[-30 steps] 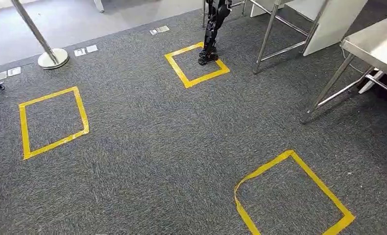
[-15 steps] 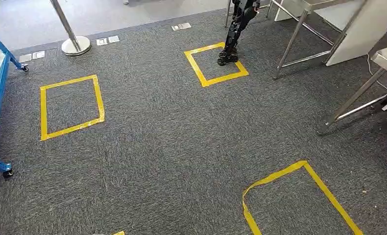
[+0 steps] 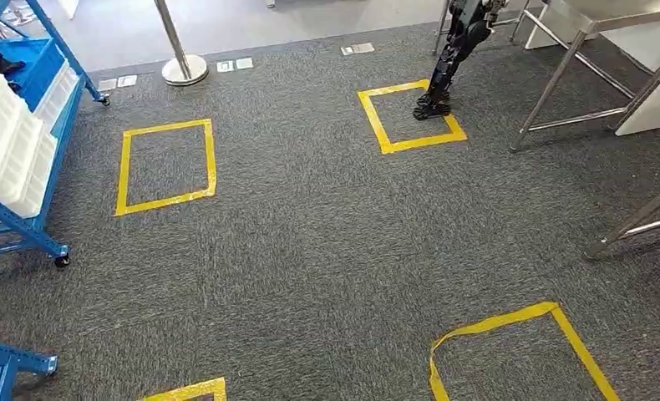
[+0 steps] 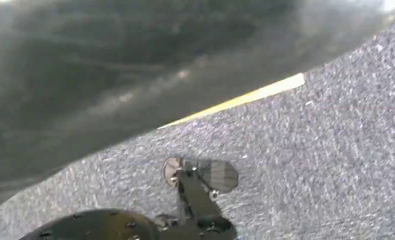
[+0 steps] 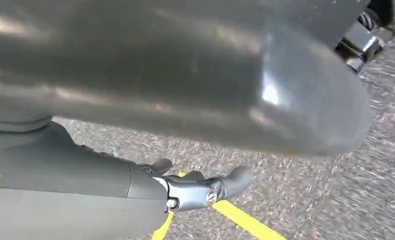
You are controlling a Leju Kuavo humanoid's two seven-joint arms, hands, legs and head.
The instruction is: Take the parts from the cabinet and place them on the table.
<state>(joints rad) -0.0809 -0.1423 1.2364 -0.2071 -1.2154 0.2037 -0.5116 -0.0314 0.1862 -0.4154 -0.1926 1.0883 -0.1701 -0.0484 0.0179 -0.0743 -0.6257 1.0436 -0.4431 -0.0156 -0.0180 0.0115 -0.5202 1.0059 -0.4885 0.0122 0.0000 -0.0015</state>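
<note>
The blue cabinet (image 3: 27,227) stands on castors at the left edge of the head view, with white bins (image 3: 9,142) stacked on its shelves and a blue tray (image 3: 27,65) higher up. I cannot make out any parts in the bins from here. A steel table (image 3: 612,12) stands at the far right. My right hand (image 5: 200,189) hangs over the carpet with its fingers apart and nothing in them. My left hand (image 4: 110,75) shows below a blurred grey bulk close to the lens, and I cannot make out its fingers for certain.
Yellow tape squares (image 3: 166,167) (image 3: 410,117) (image 3: 519,351) mark the grey carpet. Another robot's dark leg (image 3: 448,67) stands at the far square. A stanchion base (image 3: 183,68) is at the back, a steel table leg (image 3: 636,221) at the right, and a second blue frame (image 3: 1,368) at the bottom left.
The camera has turned left: the whole floor has slid to the right in the picture, and the blue cabinet with its white bins has come into view.
</note>
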